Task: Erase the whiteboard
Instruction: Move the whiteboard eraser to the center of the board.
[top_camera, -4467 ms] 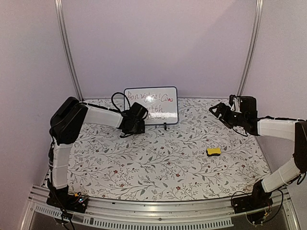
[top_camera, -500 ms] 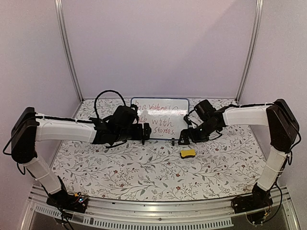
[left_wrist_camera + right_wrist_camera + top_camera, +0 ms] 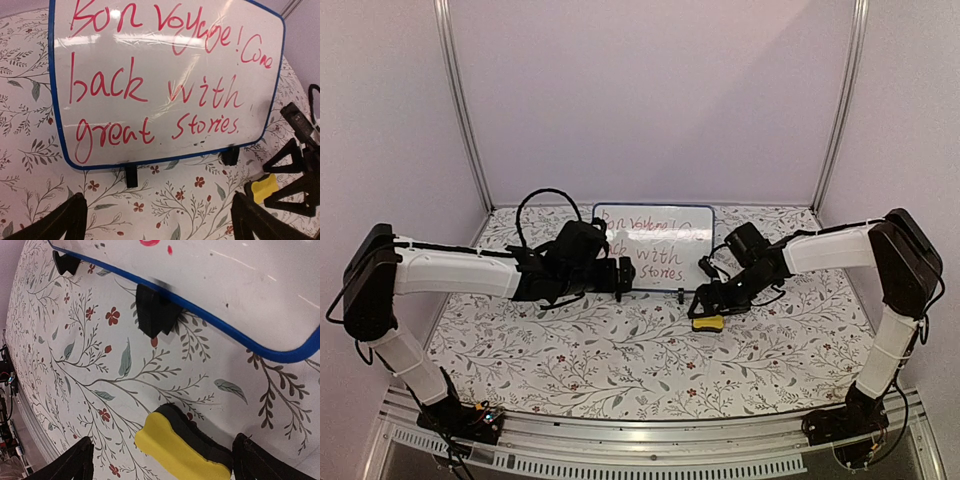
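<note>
Whiteboard (image 3: pixel 653 245) stands upright on two black feet (image 3: pixel 131 176) at the far middle of the floral-patterned table (image 3: pixel 620 360), near the back wall. Frame reads blue in the wrist views, corners rounded. Red handwriting covers the face in three lines: "Bon voyage! Come / back with / great stories." A few dark specks sit near the lower edge. Nothing wiped.

Left gripper (image 3: pixel 620 277) is at the board's lower left corner in the top view, pointing at the board from the front. Left wrist view: both fingertips show at the bottom corners, set wide apart, with only tablecloth between them. Claw is open and holds nothing, short of the board.

Right gripper (image 3: pixel 705 300) is low over the table, just in front of the board's lower right corner. Right wrist view: fingers spread wide, with the yellow sponge eraser (image 3: pixel 175 450) lying between them on the cloth, yellow layer and black layer both visible. No finger contact with the sponge shows. Claw is open.

The sponge lies on the table just in front of the board's right foot (image 3: pixel 155 312), apart from it.
</note>
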Tool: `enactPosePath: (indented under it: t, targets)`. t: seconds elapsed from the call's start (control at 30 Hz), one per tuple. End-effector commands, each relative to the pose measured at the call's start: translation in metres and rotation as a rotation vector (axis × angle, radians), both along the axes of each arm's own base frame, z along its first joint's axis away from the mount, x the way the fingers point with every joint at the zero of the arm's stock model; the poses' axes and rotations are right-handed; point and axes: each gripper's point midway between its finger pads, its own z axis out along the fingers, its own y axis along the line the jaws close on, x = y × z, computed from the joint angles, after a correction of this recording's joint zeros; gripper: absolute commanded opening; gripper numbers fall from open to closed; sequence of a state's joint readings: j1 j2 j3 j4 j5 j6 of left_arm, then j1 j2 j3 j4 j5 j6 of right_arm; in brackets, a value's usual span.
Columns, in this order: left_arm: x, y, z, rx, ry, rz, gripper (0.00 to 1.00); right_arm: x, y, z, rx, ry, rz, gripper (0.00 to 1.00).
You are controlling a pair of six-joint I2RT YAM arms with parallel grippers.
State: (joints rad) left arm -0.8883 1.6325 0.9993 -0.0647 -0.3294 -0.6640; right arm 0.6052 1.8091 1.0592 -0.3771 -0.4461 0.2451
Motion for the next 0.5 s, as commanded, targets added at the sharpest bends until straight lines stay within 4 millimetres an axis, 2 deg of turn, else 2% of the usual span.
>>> enactPosePath:
  t: [0.0, 0.13, 0.27, 0.37, 0.47]
  targets:
    - [-0.001, 0.004, 0.004, -0.009, -0.015, 0.018, 1.00, -0.016, 0.010, 0.007, 0.039, 0.015, 0.039, 0.94]
    - [-0.001, 0.007, 0.004, -0.011, -0.015, 0.026, 1.00, -0.035, 0.019, 0.013, 0.048, 0.023, 0.088, 0.94]
    - [-0.001, 0.004, 0.003, -0.019, -0.012, 0.021, 1.00, -0.048, 0.026, 0.008, 0.031, 0.040, 0.117, 0.94]
    - [-0.001, 0.003, 0.002, -0.022, -0.008, 0.018, 1.00, -0.047, 0.025, 0.004, -0.015, 0.024, 0.109, 0.94]
    - [-0.001, 0.004, 0.002, -0.021, -0.007, 0.019, 1.00, -0.033, 0.018, 0.000, -0.096, -0.012, 0.067, 0.92]
